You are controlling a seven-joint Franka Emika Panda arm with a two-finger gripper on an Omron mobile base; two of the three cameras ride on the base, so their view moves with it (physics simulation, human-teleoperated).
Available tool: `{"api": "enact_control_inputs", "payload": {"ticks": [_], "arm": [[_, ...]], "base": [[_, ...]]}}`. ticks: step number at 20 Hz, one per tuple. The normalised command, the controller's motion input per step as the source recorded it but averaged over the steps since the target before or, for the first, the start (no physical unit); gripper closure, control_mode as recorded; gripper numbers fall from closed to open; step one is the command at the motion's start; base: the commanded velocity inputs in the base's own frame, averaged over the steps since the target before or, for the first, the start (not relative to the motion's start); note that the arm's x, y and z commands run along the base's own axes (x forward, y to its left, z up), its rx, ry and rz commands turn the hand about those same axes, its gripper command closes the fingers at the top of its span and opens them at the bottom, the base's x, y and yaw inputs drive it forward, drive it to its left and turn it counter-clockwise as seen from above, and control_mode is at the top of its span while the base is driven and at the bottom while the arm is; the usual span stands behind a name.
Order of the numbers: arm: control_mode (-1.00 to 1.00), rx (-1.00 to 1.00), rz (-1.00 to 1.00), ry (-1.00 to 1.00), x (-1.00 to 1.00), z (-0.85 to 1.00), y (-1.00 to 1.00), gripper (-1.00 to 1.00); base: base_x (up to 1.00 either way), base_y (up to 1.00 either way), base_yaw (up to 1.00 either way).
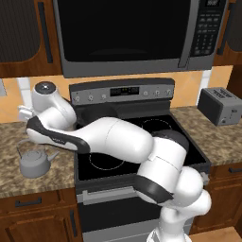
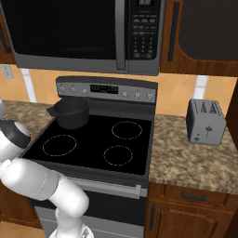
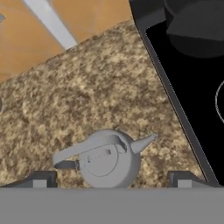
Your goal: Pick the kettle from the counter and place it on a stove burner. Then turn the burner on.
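The small grey kettle (image 1: 34, 163) stands upright on the brown granite counter (image 1: 12, 182), left of the black cooktop (image 1: 127, 142). In the hand view the kettle (image 3: 107, 159) lies low in the middle, its spout toward the cooktop's edge and its arched handle over the lid. My gripper (image 3: 113, 181) hangs above it, open, with one fingertip (image 3: 41, 179) on each side and well apart from the metal. On the cooktop, a small white burner ring (image 2: 118, 155) sits front right and is bare.
A dark saucepan (image 2: 72, 113) occupies the back left burner. A wider ring (image 2: 59, 145) lies front left and another ring (image 2: 127, 130) back right. The stove's knob panel (image 2: 107, 89) runs along the back. A toaster (image 2: 206, 122) stands on the right counter, right of the stove.
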Motion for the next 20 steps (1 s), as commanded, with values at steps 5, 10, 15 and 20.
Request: {"api": "enact_control_inputs", "payload": {"ticks": [5,10,15,20], "arm": [[-1.00,0.09,0.00,0.19,0.10,-0.01,0.15,-1.00],[-1.00,0.00,0.00,0.25,0.08,-0.09,0.30,-1.00],[-1.00,0.00,0.00,0.04,0.01,-0.03,0.14,-1.00],[-1.00,0.00,0.00,0.00,0.15,0.00,0.19,-1.00]], "base": [[0.00,0.00,0.00],[0.00,0.00,0.00],[0.00,0.00,0.00],[0.00,0.00,0.00]]}}
